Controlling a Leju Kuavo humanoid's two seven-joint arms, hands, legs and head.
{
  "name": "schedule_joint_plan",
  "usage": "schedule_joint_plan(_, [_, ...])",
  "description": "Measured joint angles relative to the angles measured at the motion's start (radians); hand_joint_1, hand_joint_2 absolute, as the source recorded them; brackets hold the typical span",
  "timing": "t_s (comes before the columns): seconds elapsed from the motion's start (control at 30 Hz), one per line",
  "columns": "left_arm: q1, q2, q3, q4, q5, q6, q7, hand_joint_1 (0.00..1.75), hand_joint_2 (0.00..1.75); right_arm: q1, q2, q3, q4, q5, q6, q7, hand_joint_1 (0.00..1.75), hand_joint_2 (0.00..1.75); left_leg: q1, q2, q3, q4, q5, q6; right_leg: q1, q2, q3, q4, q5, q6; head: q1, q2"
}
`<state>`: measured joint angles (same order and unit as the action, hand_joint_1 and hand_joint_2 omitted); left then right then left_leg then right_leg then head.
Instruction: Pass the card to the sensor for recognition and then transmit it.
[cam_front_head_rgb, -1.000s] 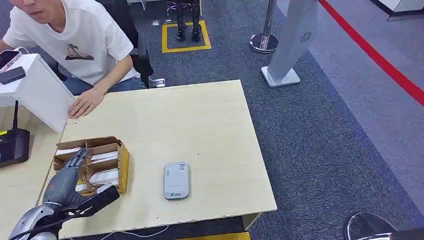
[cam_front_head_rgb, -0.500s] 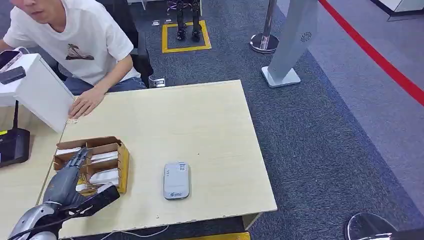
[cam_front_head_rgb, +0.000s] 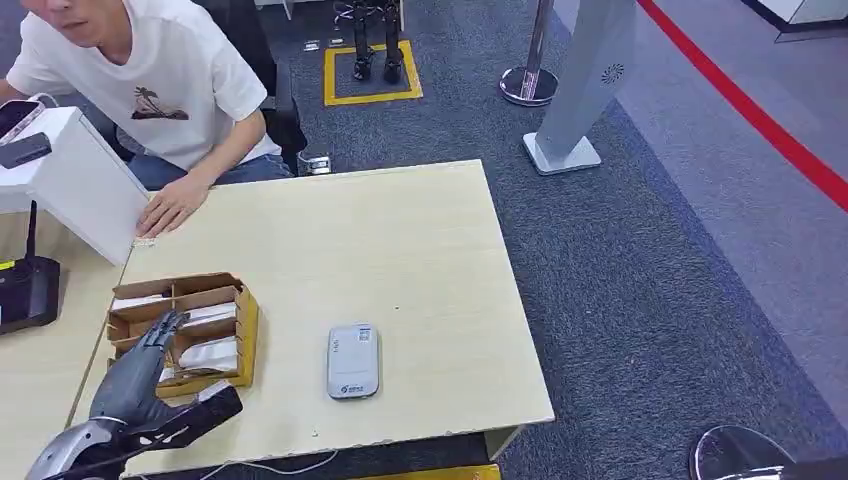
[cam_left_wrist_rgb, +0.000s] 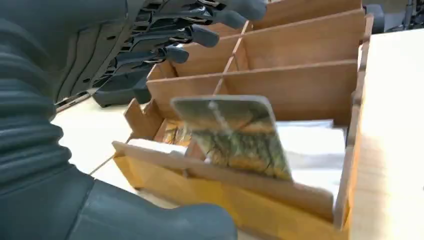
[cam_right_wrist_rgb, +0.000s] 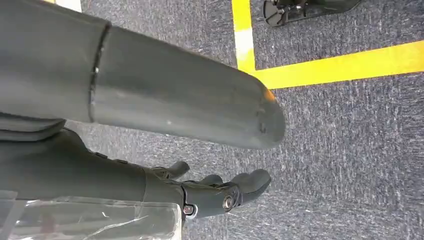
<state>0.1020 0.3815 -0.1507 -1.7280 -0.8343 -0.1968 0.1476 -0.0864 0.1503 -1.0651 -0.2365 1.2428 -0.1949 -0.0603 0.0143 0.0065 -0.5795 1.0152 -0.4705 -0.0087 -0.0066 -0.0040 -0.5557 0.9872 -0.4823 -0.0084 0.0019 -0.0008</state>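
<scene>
A cardboard box (cam_front_head_rgb: 247, 322) with several compartments of white cards sits at the table's left front. In the left wrist view a card with a green-brown picture (cam_left_wrist_rgb: 231, 136) leans upright in the box's (cam_left_wrist_rgb: 260, 202) nearest compartment, touched by nothing. My left hand (cam_front_head_rgb: 140, 372) hovers at the box's near side, fingers (cam_left_wrist_rgb: 200, 35) spread above the compartments and the thumb low in front, holding nothing. The grey-white sensor (cam_front_head_rgb: 353, 361) lies flat on the table to the right of the box. My right hand (cam_right_wrist_rgb: 215, 192) hangs over the carpet, fingers loosely bent and holding nothing.
A person in a white T-shirt (cam_front_head_rgb: 160, 90) sits at the far left corner, one hand (cam_front_head_rgb: 172, 205) flat on the table. A white case (cam_front_head_rgb: 75, 185) and a black router (cam_front_head_rgb: 25, 292) stand to the left. A grey post base (cam_front_head_rgb: 562, 152) stands on the carpet beyond.
My left hand has moved only slightly, staying at the box's near side. The sensor and the person's hand have stayed put.
</scene>
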Motion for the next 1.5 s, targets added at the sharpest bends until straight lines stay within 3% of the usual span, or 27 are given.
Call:
schedule_joint_plan(1.27, [0.036,0.032,0.002,-0.023,-0.025,0.029,0.029,0.0,1.75,0.0,0.0,0.0,0.0,0.0,0.0,0.0,0.0,0.0,0.0,0.0,0.0,0.0,0.0,0.0,0.0,0.0,0.0,0.0,0.0,0.0,0.0,0.0])
schedule_joint_plan(1.3, [0.038,0.035,0.004,-0.025,-0.025,0.03,0.029,1.75,1.75,0.0,0.0,0.0,0.0,0.0,-0.001,0.001,0.0,0.0,0.0,0.0,0.0,0.0,0.0,0.0,0.0,0.0,0.0,0.0,0.0,0.0,0.0,0.0])
schedule_joint_plan(1.5, [0.049,0.04,0.025,-0.029,-0.064,0.04,0.042,1.75,1.75,0.001,0.0,0.0,0.0,0.0,-0.001,0.003,0.0,0.0,0.0,0.0,0.0,0.0,0.0,0.0,0.0,0.0,0.0,0.0,0.0,0.0,0.0,0.0])
